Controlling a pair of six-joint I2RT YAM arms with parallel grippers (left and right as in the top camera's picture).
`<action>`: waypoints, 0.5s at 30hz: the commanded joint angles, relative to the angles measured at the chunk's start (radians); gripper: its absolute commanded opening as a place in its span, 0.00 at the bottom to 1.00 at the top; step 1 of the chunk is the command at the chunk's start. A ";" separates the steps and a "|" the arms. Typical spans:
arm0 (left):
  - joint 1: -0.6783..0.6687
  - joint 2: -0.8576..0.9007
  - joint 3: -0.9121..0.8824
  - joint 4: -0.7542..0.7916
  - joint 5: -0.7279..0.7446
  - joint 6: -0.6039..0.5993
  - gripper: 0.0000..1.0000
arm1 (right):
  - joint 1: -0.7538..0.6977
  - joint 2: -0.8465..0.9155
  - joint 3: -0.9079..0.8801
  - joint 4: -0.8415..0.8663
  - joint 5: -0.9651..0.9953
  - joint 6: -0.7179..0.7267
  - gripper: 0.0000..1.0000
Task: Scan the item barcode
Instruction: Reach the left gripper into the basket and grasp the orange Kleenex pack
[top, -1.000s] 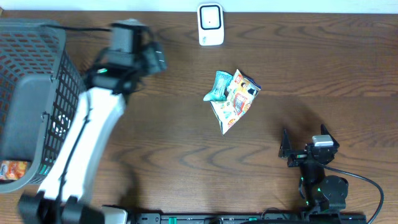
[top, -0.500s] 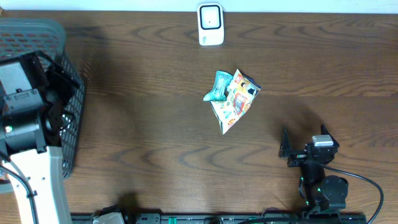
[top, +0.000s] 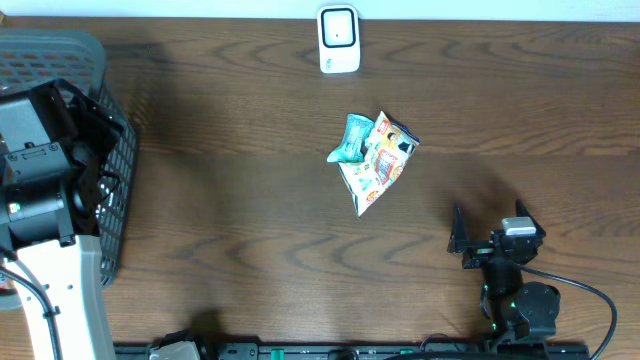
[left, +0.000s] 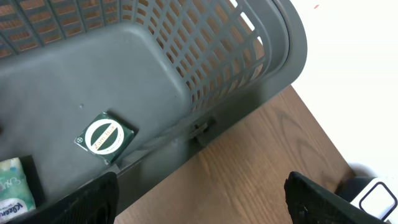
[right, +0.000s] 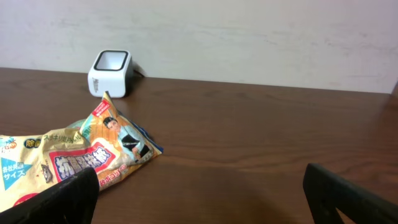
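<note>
A white barcode scanner (top: 339, 40) stands at the table's far edge, also seen as the scanner (right: 112, 73) in the right wrist view. Two snack bags lie mid-table, a teal one (top: 350, 140) against an orange-and-white one (top: 380, 165). My left gripper (top: 92, 150) hangs open over the grey basket's (top: 60, 55) right rim, nothing between its fingers (left: 87, 202). Inside the basket (left: 261, 56) lie a green square packet (left: 104, 137) and a tissue pack (left: 12, 186). My right gripper (top: 488, 238) rests open near the front edge, right of the bags, with the orange bag (right: 81, 155) ahead of it.
The basket fills the table's left end, and an orange packet (top: 20, 272) shows at its near corner. The left arm's white link (top: 60, 300) runs along the basket's front. Bare wood lies between the basket and the bags. A cable (top: 590, 300) trails from the right arm.
My left arm swung left from the table's back-left area to over the basket and has held there since. The right arm and the bags have not moved.
</note>
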 joint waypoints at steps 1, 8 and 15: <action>0.004 0.003 0.009 0.003 -0.023 -0.005 0.84 | -0.004 -0.006 -0.002 -0.005 0.005 -0.008 0.99; 0.062 0.016 0.009 0.003 -0.198 -0.005 0.84 | -0.004 -0.006 -0.002 -0.005 0.005 -0.008 0.99; 0.277 0.043 0.009 -0.004 -0.196 0.003 0.84 | -0.004 -0.006 -0.002 -0.005 0.005 -0.008 0.99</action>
